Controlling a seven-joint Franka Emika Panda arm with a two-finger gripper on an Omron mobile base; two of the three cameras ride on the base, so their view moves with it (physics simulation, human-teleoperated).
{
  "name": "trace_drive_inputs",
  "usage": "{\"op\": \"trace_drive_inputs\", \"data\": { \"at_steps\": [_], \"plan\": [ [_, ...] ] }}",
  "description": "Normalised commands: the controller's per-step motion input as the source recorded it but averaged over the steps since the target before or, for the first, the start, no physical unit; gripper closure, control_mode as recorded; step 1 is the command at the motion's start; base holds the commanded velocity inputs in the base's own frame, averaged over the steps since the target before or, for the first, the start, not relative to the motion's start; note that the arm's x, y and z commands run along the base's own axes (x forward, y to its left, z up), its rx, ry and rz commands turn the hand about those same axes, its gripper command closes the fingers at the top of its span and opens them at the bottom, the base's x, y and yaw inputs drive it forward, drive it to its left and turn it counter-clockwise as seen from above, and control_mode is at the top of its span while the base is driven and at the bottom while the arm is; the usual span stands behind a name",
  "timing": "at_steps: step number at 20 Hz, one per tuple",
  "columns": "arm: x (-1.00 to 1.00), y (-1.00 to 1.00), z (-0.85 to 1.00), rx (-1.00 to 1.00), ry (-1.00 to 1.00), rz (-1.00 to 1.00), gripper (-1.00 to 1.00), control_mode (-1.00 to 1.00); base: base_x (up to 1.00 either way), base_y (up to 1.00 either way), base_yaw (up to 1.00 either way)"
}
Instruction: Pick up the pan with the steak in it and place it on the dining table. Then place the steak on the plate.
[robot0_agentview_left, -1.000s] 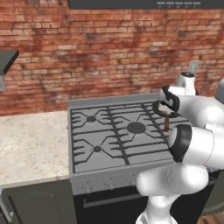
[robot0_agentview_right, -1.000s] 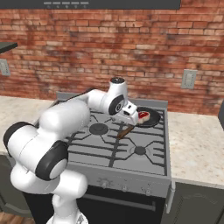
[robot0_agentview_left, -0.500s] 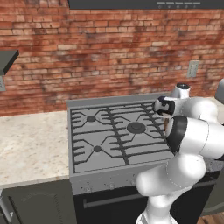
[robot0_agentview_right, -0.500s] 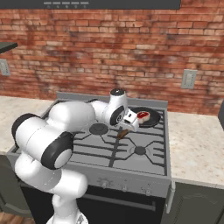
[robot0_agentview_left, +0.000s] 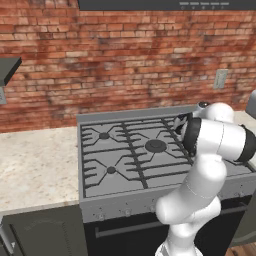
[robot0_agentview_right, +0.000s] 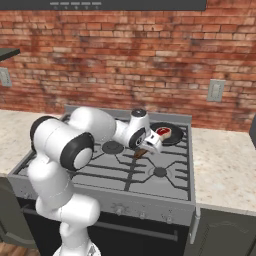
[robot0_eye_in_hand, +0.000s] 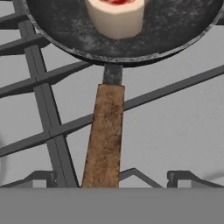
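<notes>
The black pan (robot0_agentview_right: 172, 136) rests on the stove's back right burner, with the red, cream-rimmed steak (robot0_agentview_right: 163, 132) in it. Its brown wooden handle (robot0_agentview_right: 140, 153) points toward the stove's front. My gripper (robot0_agentview_right: 148, 145) hangs low right over that handle, jaws wide open and nothing held. In the hand view the pan (robot0_eye_in_hand: 175, 30) spans the top with the steak (robot0_eye_in_hand: 114, 17) inside. The handle (robot0_eye_in_hand: 105, 135) runs straight down the middle. The dining table and the plate are out of view.
The grey stove (robot0_agentview_right: 100, 170) has black grates and a front left burner (robot0_agentview_left: 111, 170). Beige counters lie to its left (robot0_agentview_left: 35, 165) and right (robot0_agentview_right: 225, 165). A brick wall with an outlet (robot0_agentview_right: 216, 90) stands close behind.
My hand has swung down and forward from above the stove to just over the pan's handle. The jaws stayed open. The pan and steak have not moved.
</notes>
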Motion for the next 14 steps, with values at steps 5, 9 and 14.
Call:
{"op": "trace_drive_inputs", "data": {
  "at_steps": [5,9,14],
  "plan": [
    [0.01,-0.04,-0.03,0.00,-0.01,0.00,-1.00,-1.00,0.00,0.00,0.00],
    [0.06,0.09,-0.03,0.00,0.00,-0.01,-1.00,-1.00,0.00,0.00,0.00],
    [0.10,0.19,-0.14,0.00,0.00,-0.04,-1.00,-1.00,0.00,0.00,0.00]
  ]
}}
